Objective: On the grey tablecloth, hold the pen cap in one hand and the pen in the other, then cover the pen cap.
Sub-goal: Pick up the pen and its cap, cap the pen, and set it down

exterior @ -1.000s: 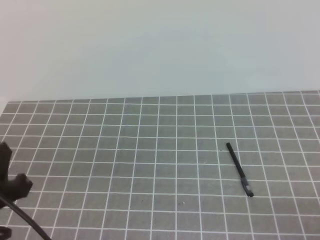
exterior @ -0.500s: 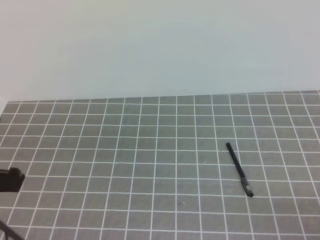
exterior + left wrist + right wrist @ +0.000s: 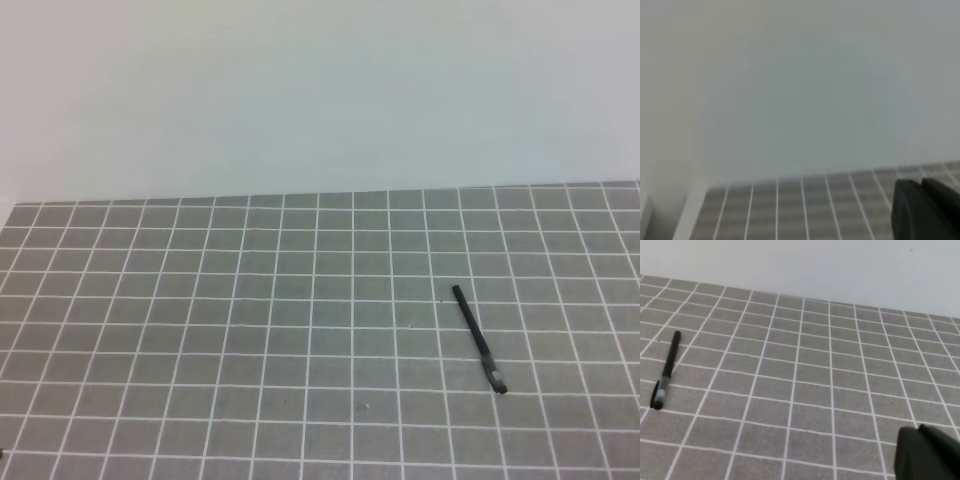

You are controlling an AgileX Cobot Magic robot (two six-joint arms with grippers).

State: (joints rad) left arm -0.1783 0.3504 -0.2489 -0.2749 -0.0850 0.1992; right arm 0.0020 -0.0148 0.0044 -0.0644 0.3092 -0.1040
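Left arm gone from exterior view, both sets of fingers closed on nothing, well clear of the pen lying apparently capped on the grey tablecloth; task likely finished.

The grey tablecloth lies flat and open across the whole surface, with only the pen lying on its right half, well apart from every edge. A plain pale wall bounds the far side.
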